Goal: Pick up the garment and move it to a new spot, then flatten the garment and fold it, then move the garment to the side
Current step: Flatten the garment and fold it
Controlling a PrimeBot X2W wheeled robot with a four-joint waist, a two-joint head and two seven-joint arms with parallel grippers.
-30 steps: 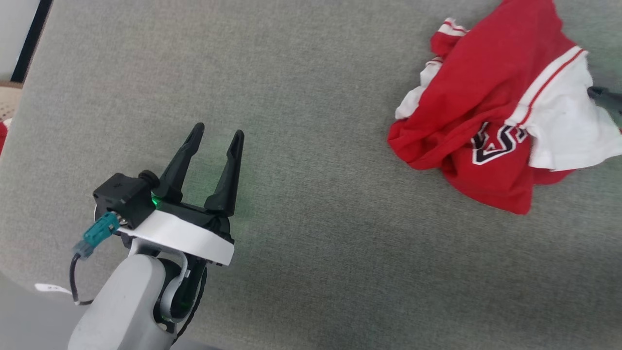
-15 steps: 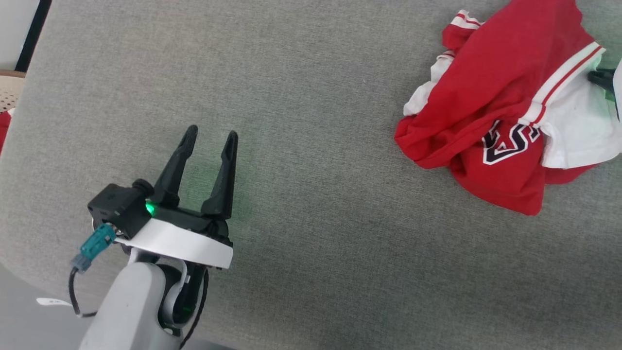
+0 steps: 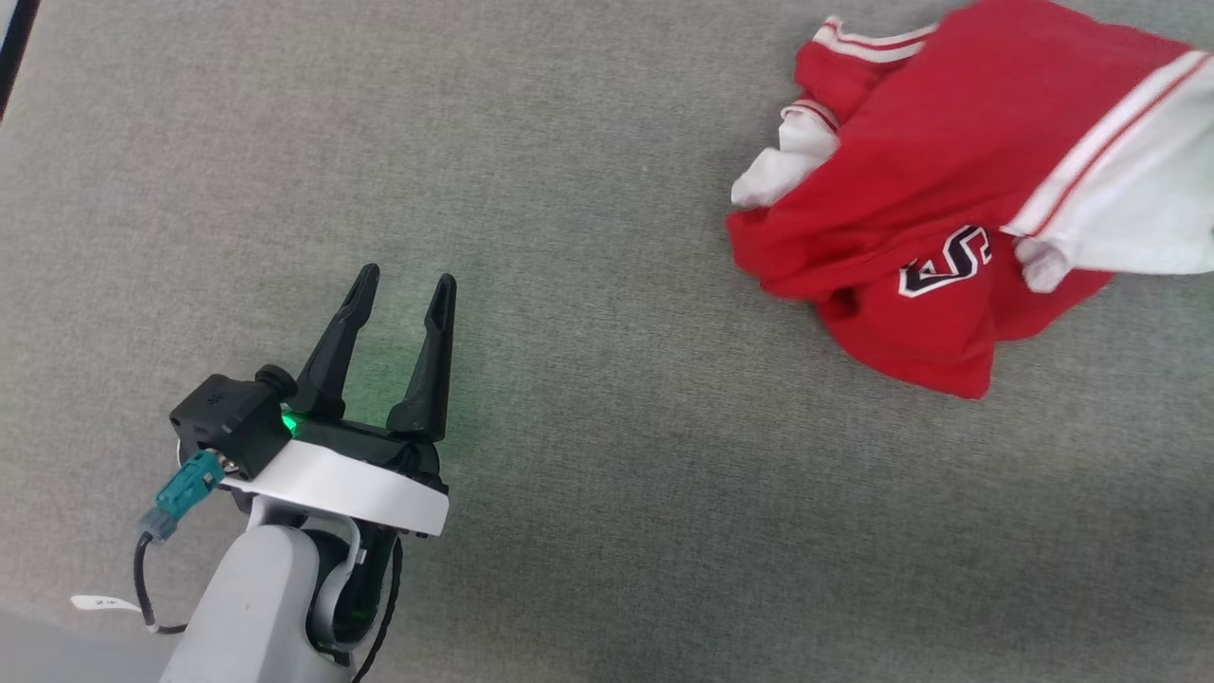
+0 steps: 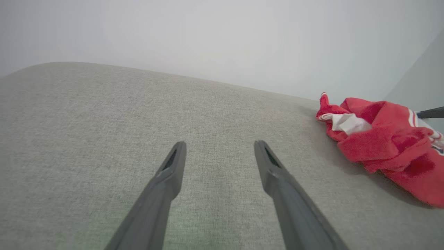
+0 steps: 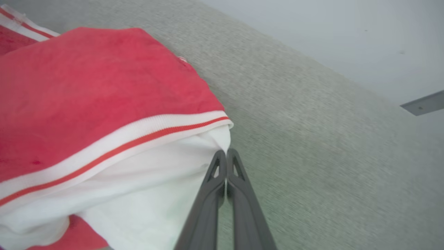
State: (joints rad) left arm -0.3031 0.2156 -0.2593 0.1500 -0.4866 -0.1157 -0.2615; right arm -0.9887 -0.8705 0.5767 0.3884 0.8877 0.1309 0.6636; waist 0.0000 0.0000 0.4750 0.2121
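Garment, a crumpled heap, long axis diagonal

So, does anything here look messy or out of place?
The garment lies crumpled in a heap at the right of the grey surface, its print half buried in folds. The right gripper is shut on its white sleeve. Nothing looks torn or spilled.
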